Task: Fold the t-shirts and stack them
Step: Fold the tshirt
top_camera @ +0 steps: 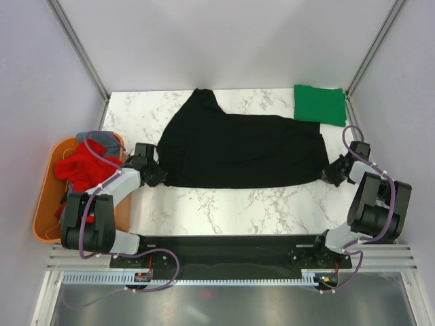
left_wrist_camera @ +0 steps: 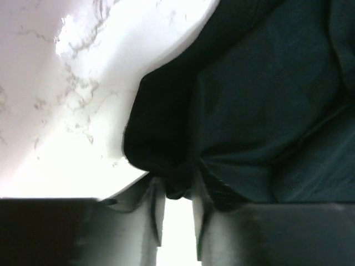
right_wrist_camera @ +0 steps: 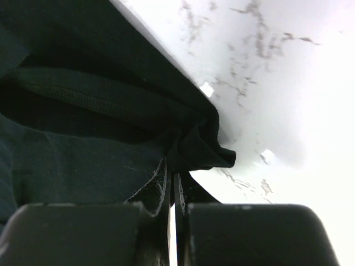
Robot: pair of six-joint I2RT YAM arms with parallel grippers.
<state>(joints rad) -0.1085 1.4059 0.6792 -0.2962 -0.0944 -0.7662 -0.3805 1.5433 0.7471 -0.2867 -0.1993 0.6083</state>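
Observation:
A black t-shirt [top_camera: 238,146] lies spread across the marble table [top_camera: 224,200], one sleeve pointing to the back. My left gripper [top_camera: 155,174] is shut on its near-left corner; in the left wrist view the cloth [left_wrist_camera: 266,111] bunches between the fingertips of the gripper [left_wrist_camera: 178,191]. My right gripper [top_camera: 331,173] is shut on its near-right corner; the right wrist view shows the gripper [right_wrist_camera: 173,172] pinching a fold of the cloth [right_wrist_camera: 83,149]. A folded green t-shirt [top_camera: 319,104] lies at the back right. A red t-shirt [top_camera: 81,166] and a grey t-shirt [top_camera: 98,139] lie in the tub.
An orange plastic tub [top_camera: 42,204] stands at the table's left edge beside the left arm. Metal frame posts [top_camera: 81,47] rise at both back corners. White walls close in the back and sides.

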